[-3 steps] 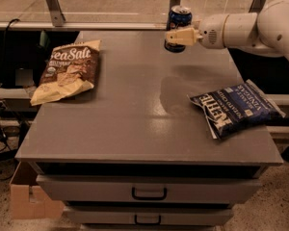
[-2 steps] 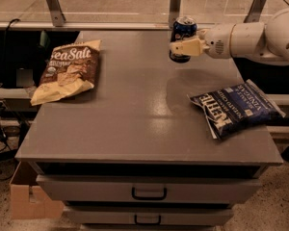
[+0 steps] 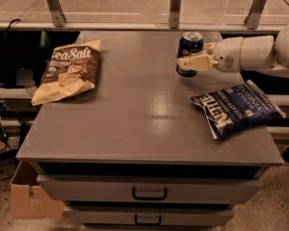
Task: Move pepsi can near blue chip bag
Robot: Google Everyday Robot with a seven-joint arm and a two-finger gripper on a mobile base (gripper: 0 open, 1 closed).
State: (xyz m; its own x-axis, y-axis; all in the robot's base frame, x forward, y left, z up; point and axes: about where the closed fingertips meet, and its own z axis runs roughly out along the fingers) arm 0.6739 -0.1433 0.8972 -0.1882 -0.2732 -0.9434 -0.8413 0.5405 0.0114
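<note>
- Just now the gripper [image 3: 187, 60] is carrying the can [image 3: 190, 43] rightward and forward along the back of the table [image 3: 135, 114], and it is closer to the blue bag [image 3: 236, 109] than it was a second ago.
- Its fingers are clamping the can: the near one is lying across the can's front, and the far one is hiding behind it.
- The can is standing upright in that grip with its silver top showing, just behind the blue bag's far-left corner and apart from it. Whether its base is touching the table or hanging just above it, I cannot tell.
- The blue bag is lying flat at the table's right edge and is not shifting between the pictures.
- Judging by this, the carry is nearing its end; probably only a short approach, a set-down and a release are remaining.
- The brown bag [image 3: 67, 70] is lying at the far left, well apart from both and unchanged.
- The table's top is showing smooth grey with a dull sheen in the middle, and drawers [image 3: 149, 189] are sitting under it.
- Behind it a rail with metal posts [image 3: 175, 6] is running across. Cables [image 3: 1, 129] are hanging at the left, and a cardboard box [image 3: 31, 198] is sitting on the speckled floor [image 3: 274, 211].
</note>
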